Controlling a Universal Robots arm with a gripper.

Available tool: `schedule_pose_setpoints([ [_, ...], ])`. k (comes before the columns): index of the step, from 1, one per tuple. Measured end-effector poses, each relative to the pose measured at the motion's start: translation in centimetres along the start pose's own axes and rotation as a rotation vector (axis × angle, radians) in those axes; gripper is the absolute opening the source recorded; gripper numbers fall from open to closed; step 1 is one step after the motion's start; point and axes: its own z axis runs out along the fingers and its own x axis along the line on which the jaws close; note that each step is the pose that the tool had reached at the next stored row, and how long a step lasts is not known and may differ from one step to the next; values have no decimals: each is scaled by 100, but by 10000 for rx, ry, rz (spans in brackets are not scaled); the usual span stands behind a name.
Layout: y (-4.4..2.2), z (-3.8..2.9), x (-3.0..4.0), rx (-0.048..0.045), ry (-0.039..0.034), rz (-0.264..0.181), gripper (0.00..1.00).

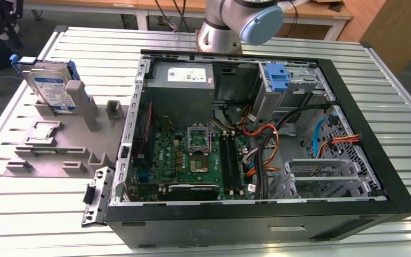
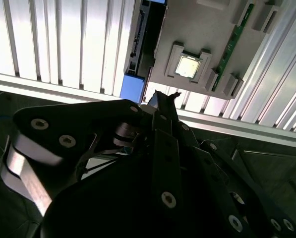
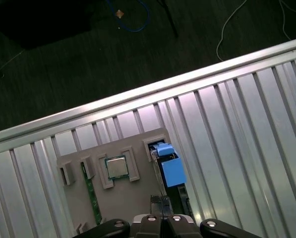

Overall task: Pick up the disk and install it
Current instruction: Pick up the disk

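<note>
A silver-grey disk [image 1: 51, 88] (white-blue label, blue carrier) stood on edge in a grey holder [image 1: 55, 152]. The gripper [image 3: 161, 200] hung closed, empty.

Overhead light makes the table [image 2: 63, 44] slats glare white just beyond the gripper [image 2: 162, 96], itself a near-black silhouette. The case [image 1: 263, 230] interior lies in shadow, and the floor [image 3: 63, 59] past the table's edge is dim.
</note>
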Motion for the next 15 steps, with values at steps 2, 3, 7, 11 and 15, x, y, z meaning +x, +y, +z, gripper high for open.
schedule_pose_setpoints([
  [2,0,0,0,0,0,-10,10],
  [3,0,0,0,0,0,-14,10],
  [7,0,0,0,0,1,-33,10],
  [11,0,0,0,-1,2,-50,10],
  [15,0,0,0,-1,2,-69,10],
])
